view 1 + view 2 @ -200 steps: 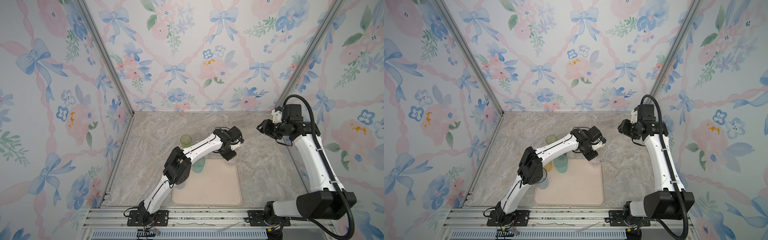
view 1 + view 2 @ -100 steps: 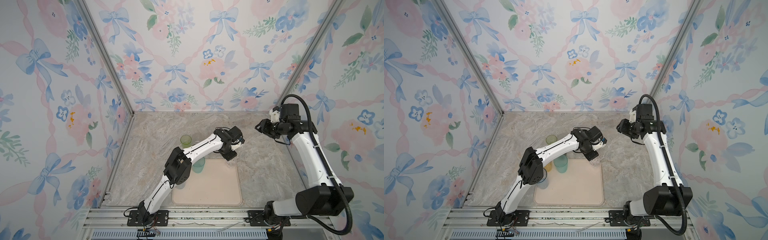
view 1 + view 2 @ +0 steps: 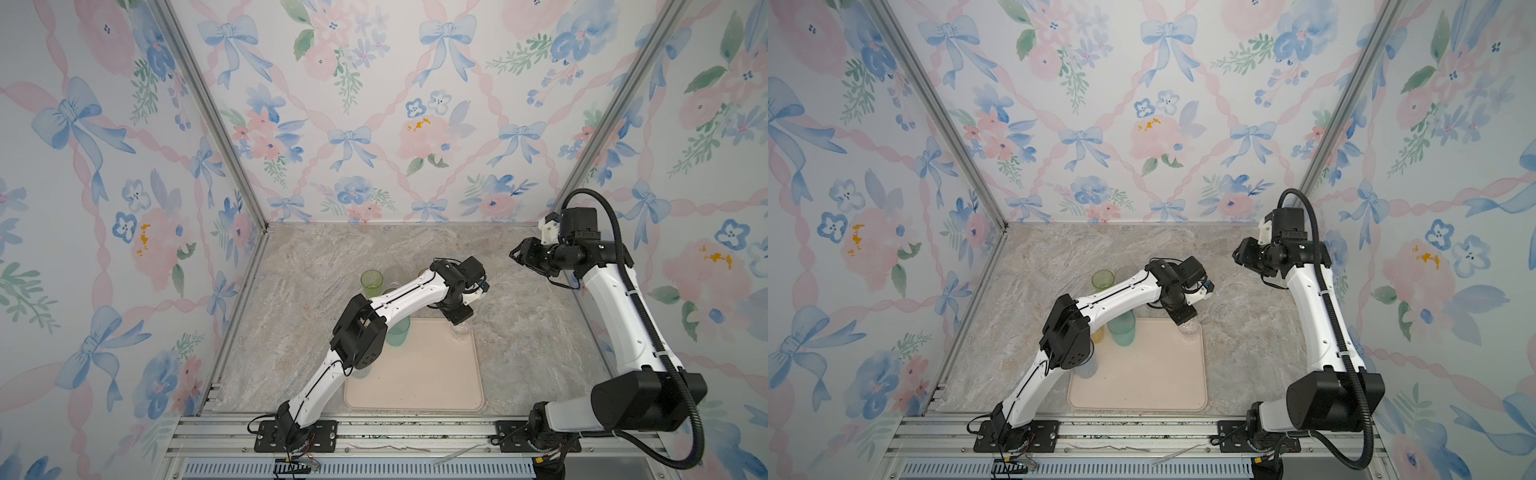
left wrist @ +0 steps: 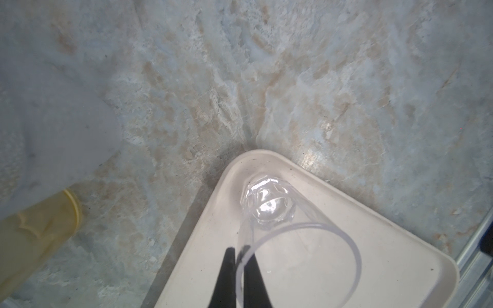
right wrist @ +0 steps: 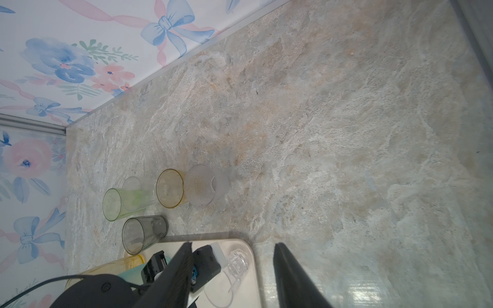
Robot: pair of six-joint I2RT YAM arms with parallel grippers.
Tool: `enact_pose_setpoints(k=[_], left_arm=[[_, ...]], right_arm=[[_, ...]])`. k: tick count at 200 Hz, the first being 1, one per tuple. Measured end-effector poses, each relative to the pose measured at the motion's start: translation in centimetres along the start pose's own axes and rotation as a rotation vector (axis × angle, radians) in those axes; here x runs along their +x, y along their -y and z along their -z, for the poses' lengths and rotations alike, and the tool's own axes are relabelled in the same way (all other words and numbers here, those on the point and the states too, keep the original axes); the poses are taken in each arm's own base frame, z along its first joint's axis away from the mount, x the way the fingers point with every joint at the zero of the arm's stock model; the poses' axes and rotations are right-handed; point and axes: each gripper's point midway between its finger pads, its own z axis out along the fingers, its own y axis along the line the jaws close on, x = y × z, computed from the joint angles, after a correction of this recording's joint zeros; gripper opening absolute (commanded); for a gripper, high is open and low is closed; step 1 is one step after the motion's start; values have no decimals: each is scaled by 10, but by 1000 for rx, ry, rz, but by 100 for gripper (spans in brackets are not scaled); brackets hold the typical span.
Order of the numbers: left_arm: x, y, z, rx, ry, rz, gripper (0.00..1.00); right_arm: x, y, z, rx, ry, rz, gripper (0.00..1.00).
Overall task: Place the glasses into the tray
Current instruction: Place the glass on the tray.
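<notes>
Early going, by the look of it: most of the glasses are still off the large flat pale beige-pink plastic tray. The left gripper is pinched on the wall of a small clear plastic tumbler, glossy with a faceted bottom. Its base looks set down in the tray's far right corner, and it is not yet let go. A tall teal translucent tumbler seems to stand at the tray's far left corner.

Just past the tray's far edge stand five more:
- a short lime green tumbler
- a second small clear tumbler
- a short amber tumbler
- a frosted white tumbler
- a smoky grey tumbler

A tall amber tumbler at the tray's left edge is half hidden, so I cannot tell whether it is in or out. The right gripper hangs well beyond the tray's far right corner, jaws apart and empty
</notes>
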Motion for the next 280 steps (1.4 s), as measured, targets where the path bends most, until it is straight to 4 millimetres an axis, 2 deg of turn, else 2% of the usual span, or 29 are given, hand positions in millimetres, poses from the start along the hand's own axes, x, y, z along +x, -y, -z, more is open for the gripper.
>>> enact_pose_setpoints(k=[123, 138, 171, 218, 232, 246, 263, 280], left_arm=[[1, 0, 0, -2, -7, -6, 24], [-1, 0, 2, -3, -1, -6, 31], [-11, -1, 11, -7, 34, -7, 37], [-14, -4, 19, 21, 55, 8, 37], [-18, -6, 31, 38, 81, 18, 37], [-24, -11, 52, 49, 126, 36, 37], [-34, -24, 90, 50, 209, 67, 37], [-45, -49, 138, 23, 318, 121, 37]], right_arm=[[1, 1, -1, 4, -4, -1, 52], [3, 3, -2, 9, -10, -3, 52], [5, 4, -3, 12, -18, -4, 52], [6, 4, -3, 11, -19, -2, 53], [6, 3, -4, 11, -21, -1, 53], [9, 2, -5, 10, -29, 3, 53], [13, -1, -8, 9, -44, 12, 53], [22, -11, -17, -1, -77, 42, 52]])
